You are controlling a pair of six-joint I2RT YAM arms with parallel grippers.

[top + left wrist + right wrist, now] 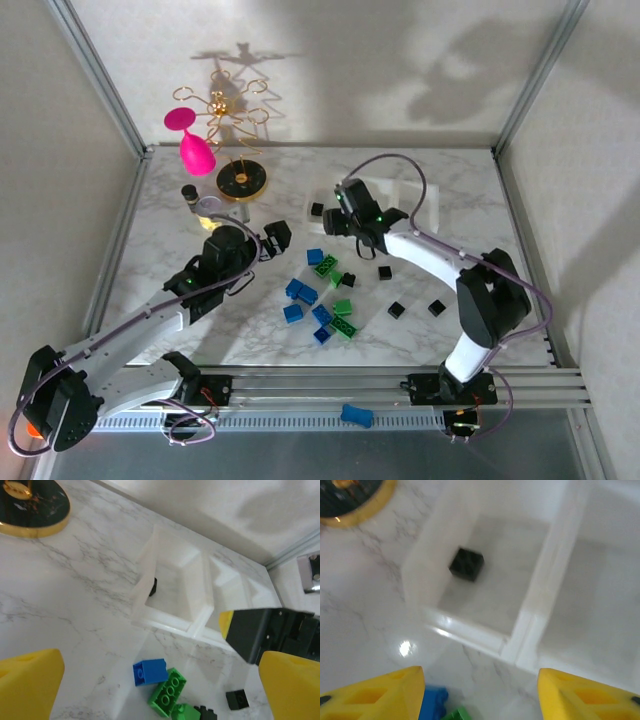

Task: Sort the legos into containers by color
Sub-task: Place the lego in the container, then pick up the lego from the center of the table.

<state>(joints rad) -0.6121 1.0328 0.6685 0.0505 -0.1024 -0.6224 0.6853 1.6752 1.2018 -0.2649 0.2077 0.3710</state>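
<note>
Top view: six blue bricks, about four green bricks and four loose black bricks lie scattered on the surface near the three-compartment tray. Its left compartment holds one boxed black brick.

Left wrist: the left fingers stand apart, gripping nothing, above the loose bricks.

Right wrist: the right fingers are spread, holding nothing, just before the tray's near rim.

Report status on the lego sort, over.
Left gripper open, empty. Right gripper open, near tray. One black lego in leftmost compartment; loose legos on table.
</note>
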